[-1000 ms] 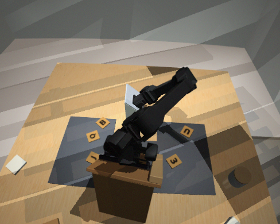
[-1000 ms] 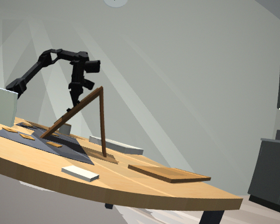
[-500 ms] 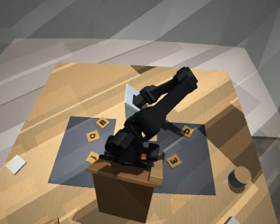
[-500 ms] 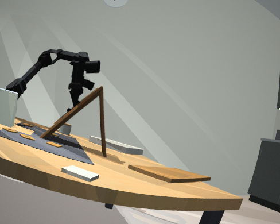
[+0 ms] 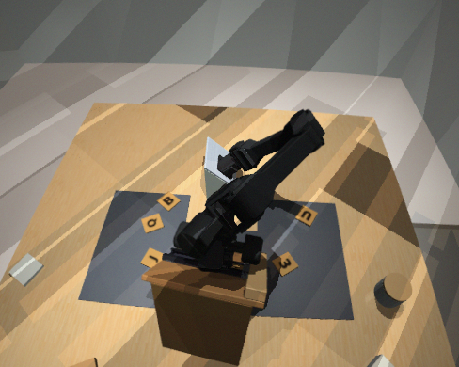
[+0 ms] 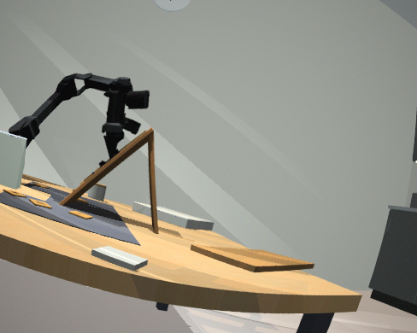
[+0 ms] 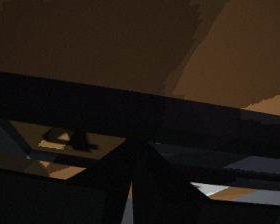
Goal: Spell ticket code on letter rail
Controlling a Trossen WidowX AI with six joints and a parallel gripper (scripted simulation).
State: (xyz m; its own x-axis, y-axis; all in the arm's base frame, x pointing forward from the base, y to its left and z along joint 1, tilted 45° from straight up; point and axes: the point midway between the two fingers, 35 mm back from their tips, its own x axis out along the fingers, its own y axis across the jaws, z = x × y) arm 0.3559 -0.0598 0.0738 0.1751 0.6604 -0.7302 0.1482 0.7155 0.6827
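Note:
The brown board [image 5: 197,282] [image 6: 110,167] leans on a prop, with the dark letter rail [image 5: 173,257] across its face. My gripper [image 6: 113,157] [image 7: 135,147] points down at the rail, shut and empty; its tips are hidden in the top view. A tile marked 4 [image 7: 73,142] shows beside the fingers in the wrist view. Loose tiles lie flat: B [image 5: 168,200] [image 6: 14,193], Q [image 5: 152,222] [image 6: 40,203] and J [image 5: 151,259] [image 6: 80,214] on the left, U [image 5: 307,215] and 3 [image 5: 285,263] on the right. No ticket print is readable.
A dark mat [image 5: 121,287] [image 6: 116,230] lies under the loose tiles. A pale slanted panel [image 5: 214,156] [image 6: 5,160] stands behind the arm. A cylinder [image 5: 393,292] is at right, a pale block [image 5: 26,269] [image 6: 120,257] at left. A wooden slab [image 6: 253,258] and long pale box [image 6: 174,217] lie beyond the board.

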